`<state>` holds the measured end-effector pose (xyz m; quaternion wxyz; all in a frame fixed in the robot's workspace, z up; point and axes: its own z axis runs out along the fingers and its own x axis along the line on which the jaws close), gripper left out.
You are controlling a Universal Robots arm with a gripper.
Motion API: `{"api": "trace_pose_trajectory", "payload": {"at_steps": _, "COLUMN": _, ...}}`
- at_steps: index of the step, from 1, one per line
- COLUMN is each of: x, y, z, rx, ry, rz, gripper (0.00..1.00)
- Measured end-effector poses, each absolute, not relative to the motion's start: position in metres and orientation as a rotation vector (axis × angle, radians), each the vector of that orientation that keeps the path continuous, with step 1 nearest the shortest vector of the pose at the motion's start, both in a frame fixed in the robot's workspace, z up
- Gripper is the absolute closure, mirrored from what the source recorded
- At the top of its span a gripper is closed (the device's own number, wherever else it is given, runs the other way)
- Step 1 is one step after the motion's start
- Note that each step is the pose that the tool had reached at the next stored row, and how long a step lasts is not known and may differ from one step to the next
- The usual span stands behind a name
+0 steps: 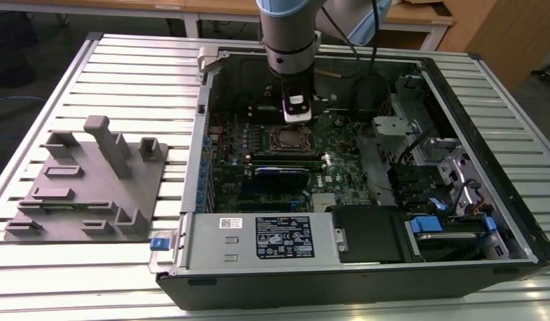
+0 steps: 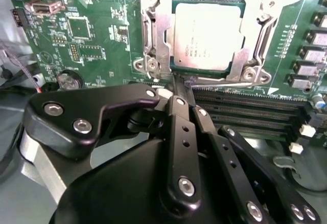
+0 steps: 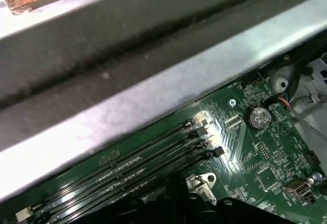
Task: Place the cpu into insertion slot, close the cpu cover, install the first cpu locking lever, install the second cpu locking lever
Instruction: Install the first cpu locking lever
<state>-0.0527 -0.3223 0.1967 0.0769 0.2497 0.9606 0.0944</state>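
My gripper (image 2: 179,82): black matte linkage, silver screw heads. Fingers drawn together, tips meeting at edge of cpu cover (image 2: 159,14). Just beside: four memory slots (image 2: 245,112), long, black. Cover: one thin silver frame, down flat over cpu (image 2: 207,32). Cpu: one dull grey square, print unreadable, seated in insertion slot (image 1: 275,139), centre of exterior view.
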Motion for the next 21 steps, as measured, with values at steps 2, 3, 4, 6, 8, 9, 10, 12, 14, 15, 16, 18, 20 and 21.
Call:
{"api": "trace_pose_trajectory", "payload": {"at_steps": 2, "x": -0.053, "y": -0.322, "z": 0.2, "rx": 0.748, "ry": 2.878, "rz": 0.283, "gripper": 0.89}}
{"api": "trace_pose_trajectory", "payload": {"at_steps": 3, "x": -0.053, "y": -0.322, "z": 0.201, "rx": 0.748, "ry": 2.878, "rz": 0.283, "gripper": 0.89}}
{"api": "trace_pose_trajectory", "payload": {"at_steps": 4, "x": -0.053, "y": -0.322, "z": 0.201, "rx": 0.748, "ry": 2.878, "rz": 0.283, "gripper": 0.89}}
{"api": "trace_pose_trajectory", "payload": {"at_steps": 6, "x": -0.054, "y": -0.322, "z": 0.201, "rx": 0.748, "ry": 2.878, "rz": 0.283, "gripper": 0.89}}
{"api": "trace_pose_trajectory", "payload": {"at_steps": 8, "x": -0.055, "y": -0.321, "z": 0.201, "rx": 0.748, "ry": 2.878, "rz": 0.283, "gripper": 0.89}}
{"api": "trace_pose_trajectory", "payload": {"at_steps": 9, "x": -0.056, "y": -0.32, "z": 0.201, "rx": 0.748, "ry": 2.879, "rz": 0.283, "gripper": 0.89}}
{"api": "trace_pose_trajectory", "payload": {"at_steps": 10, "x": -0.057, "y": -0.32, "z": 0.201, "rx": 0.748, "ry": 2.879, "rz": 0.283, "gripper": 0.89}}
{"api": "trace_pose_trajectory", "payload": {"at_steps": 12, "x": -0.059, "y": -0.318, "z": 0.201, "rx": 0.748, "ry": 2.878, "rz": 0.283, "gripper": 0.89}}
{"api": "trace_pose_trajectory", "payload": {"at_steps": 14, "x": -0.061, "y": -0.318, "z": 0.201, "rx": 0.748, "ry": 2.878, "rz": 0.284, "gripper": 0.89}}
{"api": "trace_pose_trajectory", "payload": {"at_steps": 15, "x": -0.062, "y": -0.317, "z": 0.201, "rx": 0.748, "ry": 2.878, "rz": 0.284, "gripper": 0.89}}
{"api": "trace_pose_trajectory", "payload": {"at_steps": 16, "x": -0.063, "y": -0.317, "z": 0.201, "rx": 0.748, "ry": 2.878, "rz": 0.284, "gripper": 0.89}}
{"api": "trace_pose_trajectory", "payload": {"at_steps": 18, "x": -0.063, "y": -0.317, "z": 0.201, "rx": 0.748, "ry": 2.877, "rz": 0.284, "gripper": 0.89}}
{"api": "trace_pose_trajectory", "payload": {"at_steps": 20, "x": -0.063, "y": -0.317, "z": 0.201, "rx": 0.746, "ry": 2.873, "rz": 0.281, "gripper": 0.89}}
{"api": "trace_pose_trajectory", "payload": {"at_steps": 21, "x": -0.063, "y": -0.317, "z": 0.2, "rx": 0.744, "ry": 2.87, "rz": 0.276, "gripper": 0.89}}
